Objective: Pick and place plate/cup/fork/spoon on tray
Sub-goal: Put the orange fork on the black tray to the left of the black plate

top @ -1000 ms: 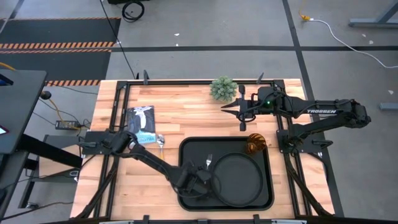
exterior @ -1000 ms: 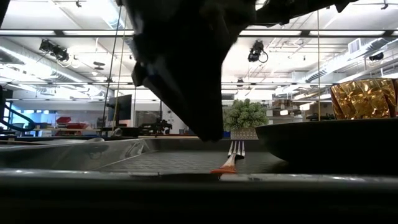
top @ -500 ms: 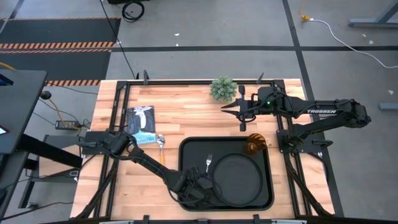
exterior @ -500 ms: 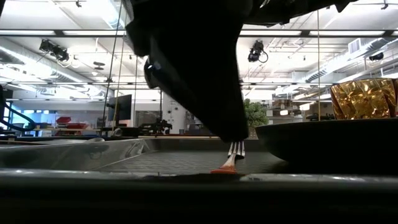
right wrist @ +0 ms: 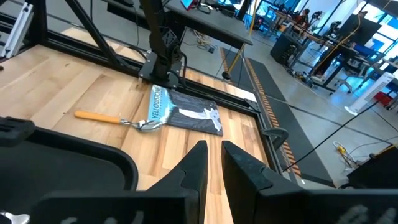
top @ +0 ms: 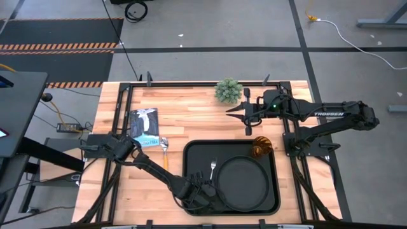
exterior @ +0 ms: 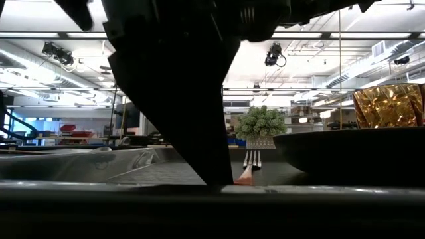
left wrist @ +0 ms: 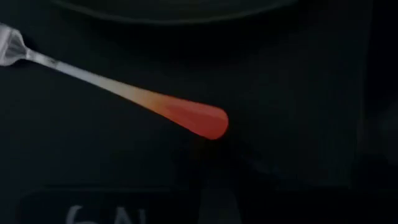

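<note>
**Lowering toward the fork, spoon up at 11 o'clock**

Finds the left gripper [top: 198, 189] lower toward 7 o'clock than a second ago, now over the front-left corner of the tray [top: 188, 152], with the fork [top: 213, 166] lying flat on the tray floor. Cannot tell whether spread or pressed together: shows only as a dark mass from above and fills the low view. Holds nothing, to judge by the left wrist view, where the fork's orange handle lies free on the black surface.

Places the fork just at 1 o'clock of that gripper, tines to 12, handle to 6, beside the plate [top: 245, 181]. Sets the cup [top: 261, 147] at the tray's far-right corner.

Leaves only the spoon [top: 165, 151] off the tray, on the bare wood just outside the tray's left rim. Puts it at about 11 o'clock from the left gripper, long axis running 12 to 6, bowl at the 12 end, touching or nearly touching a printed packet [top: 144, 124]. Makes the left arm clearly the nearer one.

Keeps the right gripper [top: 247, 121] parked well away near the potted plant [top: 227, 90], fingers drawn together with a sliver between, empty.

Hides part of the tray in the low view behind the left arm.
</note>
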### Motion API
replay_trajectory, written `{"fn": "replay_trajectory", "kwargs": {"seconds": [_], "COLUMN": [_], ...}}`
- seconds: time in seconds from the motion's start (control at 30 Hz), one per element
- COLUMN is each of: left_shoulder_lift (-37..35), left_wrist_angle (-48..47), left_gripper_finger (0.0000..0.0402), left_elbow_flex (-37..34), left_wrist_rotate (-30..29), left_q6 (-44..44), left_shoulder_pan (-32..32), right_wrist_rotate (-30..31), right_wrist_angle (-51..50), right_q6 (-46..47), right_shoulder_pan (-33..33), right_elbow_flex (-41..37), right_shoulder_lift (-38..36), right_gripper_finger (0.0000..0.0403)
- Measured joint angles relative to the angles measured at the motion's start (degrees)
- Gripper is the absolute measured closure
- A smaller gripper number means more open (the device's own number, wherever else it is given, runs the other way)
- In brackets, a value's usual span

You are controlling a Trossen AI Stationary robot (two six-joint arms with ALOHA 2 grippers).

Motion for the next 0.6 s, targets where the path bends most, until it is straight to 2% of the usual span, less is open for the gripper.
{"fn": "replay_trajectory", "kwargs": {"seconds": [0.6], "left_shoulder_lift": [0.09], "left_wrist_angle": [4.40], "left_gripper_finger": [0.0322], "left_elbow_flex": [-0.01], "left_wrist_rotate": [-5.04], "left_q6": [1.44], "left_shoulder_pan": [0.16], "right_wrist_rotate": [-1.51], "right_wrist_angle": [0.16], "right_q6": [0.07], "right_shoulder_pan": [0.02], "right_elbow_flex": [0.00], "right_shoulder_lift": [0.00], "right_gripper_finger": [0.0349]}}
